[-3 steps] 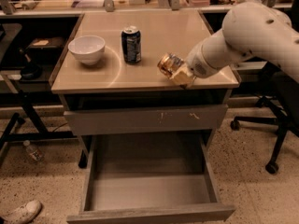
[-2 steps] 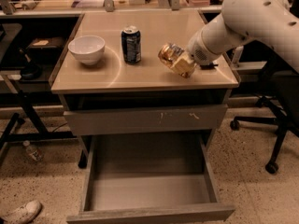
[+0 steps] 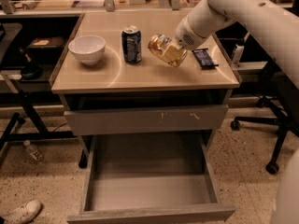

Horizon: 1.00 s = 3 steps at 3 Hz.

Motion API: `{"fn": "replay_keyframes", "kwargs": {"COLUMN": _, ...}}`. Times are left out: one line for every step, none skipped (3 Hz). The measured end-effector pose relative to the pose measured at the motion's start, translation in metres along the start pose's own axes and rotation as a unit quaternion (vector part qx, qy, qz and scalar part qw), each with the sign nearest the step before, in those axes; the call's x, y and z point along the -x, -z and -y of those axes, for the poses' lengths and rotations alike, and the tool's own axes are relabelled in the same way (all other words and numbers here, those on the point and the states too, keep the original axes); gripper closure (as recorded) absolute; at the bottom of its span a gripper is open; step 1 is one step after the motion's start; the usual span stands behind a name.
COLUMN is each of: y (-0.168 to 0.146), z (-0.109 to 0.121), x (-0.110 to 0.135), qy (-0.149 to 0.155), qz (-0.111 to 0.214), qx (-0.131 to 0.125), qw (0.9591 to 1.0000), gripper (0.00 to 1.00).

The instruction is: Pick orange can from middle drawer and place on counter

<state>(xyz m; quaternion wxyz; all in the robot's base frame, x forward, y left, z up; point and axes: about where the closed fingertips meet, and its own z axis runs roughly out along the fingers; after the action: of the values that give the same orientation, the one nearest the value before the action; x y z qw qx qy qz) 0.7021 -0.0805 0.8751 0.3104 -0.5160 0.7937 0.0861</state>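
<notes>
My gripper [image 3: 171,53] hangs over the right half of the counter [image 3: 140,76] and is shut on the orange can [image 3: 158,44]. The can is tilted and held just above the beige top, right of the dark blue can [image 3: 131,43]. My white arm reaches in from the upper right. The middle drawer [image 3: 149,185] is pulled out below the cabinet front, and its floor is bare.
A white bowl [image 3: 87,48] stands at the counter's left and a dark packet [image 3: 204,58] lies at its right. A shut drawer front with pale scratches [image 3: 147,119] is above the open drawer. A chair base [image 3: 261,125] stands at the right, and a bottle [image 3: 32,150] and a shoe [image 3: 21,212] lie on the floor at the left.
My gripper has carried the orange can up and to the left, from the counter's right front edge to a spot farther in, closer to the dark blue can.
</notes>
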Motion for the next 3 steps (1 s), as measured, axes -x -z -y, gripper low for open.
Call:
{"fn": "replay_keyframes", "kwargs": {"y": -0.021, "z": 0.004, "x": 0.009, "qy": 0.003, "qz": -0.007, "qx": 0.019, "qw": 0.9998, "gripper": 1.00}}
{"fn": "replay_keyframes", "kwargs": {"y": -0.039, "z": 0.005, "x": 0.005, "qy": -0.002, "qz": -0.017, "qx": 0.031, "qw": 0.9994, "gripper": 1.00}}
{"fn": "replay_keyframes", "kwargs": {"y": -0.050, "z": 0.007, "x": -0.014, "qy": -0.014, "qz": -0.034, "qx": 0.036, "qw": 0.9987, "gripper": 1.00}}
